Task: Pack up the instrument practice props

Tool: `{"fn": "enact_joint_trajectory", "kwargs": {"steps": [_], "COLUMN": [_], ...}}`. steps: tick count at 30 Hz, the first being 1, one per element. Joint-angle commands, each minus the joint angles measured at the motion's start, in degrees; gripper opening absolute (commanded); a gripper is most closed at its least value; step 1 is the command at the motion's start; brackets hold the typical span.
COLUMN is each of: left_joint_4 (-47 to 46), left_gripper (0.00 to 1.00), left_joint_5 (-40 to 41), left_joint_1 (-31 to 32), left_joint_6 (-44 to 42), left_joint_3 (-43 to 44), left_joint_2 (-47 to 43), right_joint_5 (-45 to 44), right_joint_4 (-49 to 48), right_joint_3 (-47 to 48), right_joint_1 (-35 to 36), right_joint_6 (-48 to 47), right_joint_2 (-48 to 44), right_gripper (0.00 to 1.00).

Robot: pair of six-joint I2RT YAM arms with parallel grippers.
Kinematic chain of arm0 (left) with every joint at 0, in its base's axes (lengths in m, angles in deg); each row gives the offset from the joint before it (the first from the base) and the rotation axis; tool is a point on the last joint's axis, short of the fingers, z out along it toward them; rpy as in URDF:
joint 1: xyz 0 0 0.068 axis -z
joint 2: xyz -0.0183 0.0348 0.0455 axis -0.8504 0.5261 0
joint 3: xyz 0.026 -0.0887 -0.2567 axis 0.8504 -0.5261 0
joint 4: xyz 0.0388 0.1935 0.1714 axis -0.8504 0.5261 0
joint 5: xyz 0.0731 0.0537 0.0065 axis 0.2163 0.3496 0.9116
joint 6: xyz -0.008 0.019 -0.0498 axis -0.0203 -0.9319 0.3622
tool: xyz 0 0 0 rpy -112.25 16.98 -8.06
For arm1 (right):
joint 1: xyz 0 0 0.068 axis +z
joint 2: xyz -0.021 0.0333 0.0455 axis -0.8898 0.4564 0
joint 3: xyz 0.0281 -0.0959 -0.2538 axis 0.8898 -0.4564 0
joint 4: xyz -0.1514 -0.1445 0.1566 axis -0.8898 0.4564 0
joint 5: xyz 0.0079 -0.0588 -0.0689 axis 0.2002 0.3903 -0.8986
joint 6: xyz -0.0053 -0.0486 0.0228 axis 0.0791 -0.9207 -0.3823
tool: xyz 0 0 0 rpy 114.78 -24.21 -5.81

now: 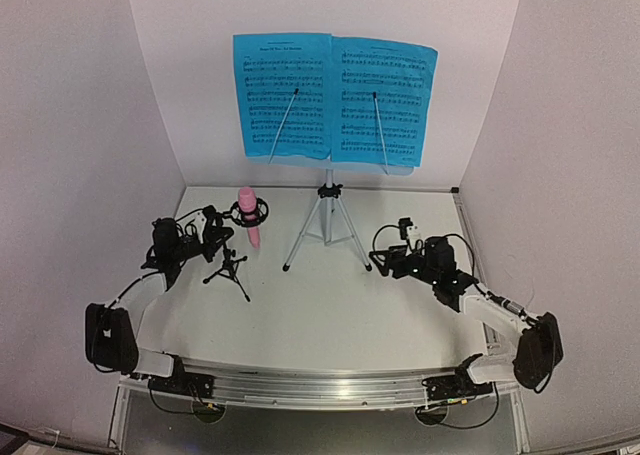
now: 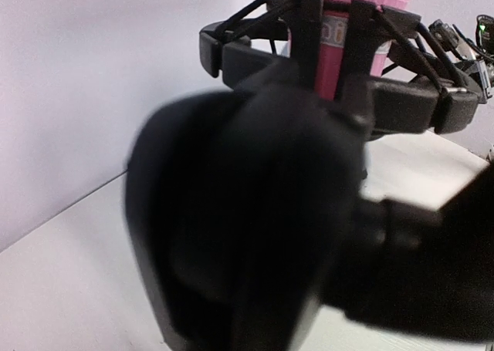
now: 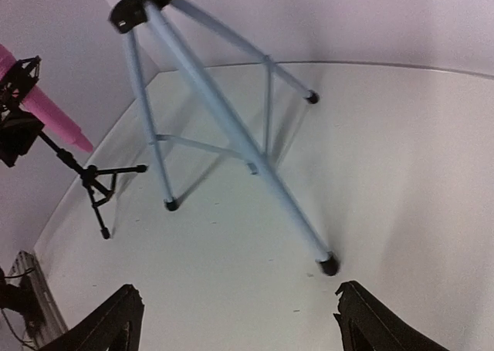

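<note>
Two blue sheet-music pages [image 1: 283, 95] [image 1: 383, 100] lean on the music stand, whose silver tripod [image 1: 326, 225] [image 3: 224, 112] stands at the back centre. The pink microphone [image 1: 249, 215] [image 2: 340, 27] [image 3: 46, 112] sits in the ring holder [image 2: 409, 96] of the small black mic stand [image 1: 229, 268] [image 3: 93, 183]. My left gripper [image 1: 222, 237] [image 2: 255, 274] is shut on that stand's stem just under the ring; its dark fingers fill its own view. To the right, my other gripper [image 1: 383, 257] [image 3: 239, 324] is open and holds nothing, low over the table just short of the tripod's near right foot [image 3: 328, 264].
White walls [image 1: 150, 95] close in the back and both sides. A metal rail [image 1: 320, 385] with the arm bases and cables runs along the near edge. A thin strip [image 1: 462, 225] marks the table's right edge beside the right arm.
</note>
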Motion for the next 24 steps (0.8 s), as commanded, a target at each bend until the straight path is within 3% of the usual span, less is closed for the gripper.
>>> {"fn": "enact_joint_trajectory", "kwargs": {"steps": [1,4,9,13,16,24], "left_joint_4": [-1.0,1.7,3.0,0.6,-2.1,-7.5], "left_gripper": [0.0,0.0,0.0,0.0,0.0,0.0], "left_joint_5": [15.3,21.7,24.2,24.5,22.7,16.7], "left_joint_1": [6.8,11.1,13.9,14.6,14.6,14.6], "left_joint_6": [4.2,7.5,12.0,12.5,13.2,13.3], "left_joint_3": [-6.0,-9.3,-14.3,-17.2,-18.9,-21.8], "left_joint_2": [-11.6,-17.2,-23.2,-26.2,-27.5,-27.4], "right_joint_5": [-5.2,-5.7,-2.1,4.4,6.7,7.3], "right_joint_4": [4.4,4.3,-4.1,-14.6,-14.9,-15.2], "right_joint_3": [7.9,13.5,24.2,33.8,41.8,52.6], "right_joint_1": [14.4,21.9,32.9,33.5,33.5,33.4], "right_joint_6": [12.3,14.8,2.2,11.7,16.0,28.0], "right_joint_2": [4.0,10.5,24.7,37.2,44.0,54.5], "right_gripper": [0.84,0.84,0.84,0.8,0.74,0.72]}}
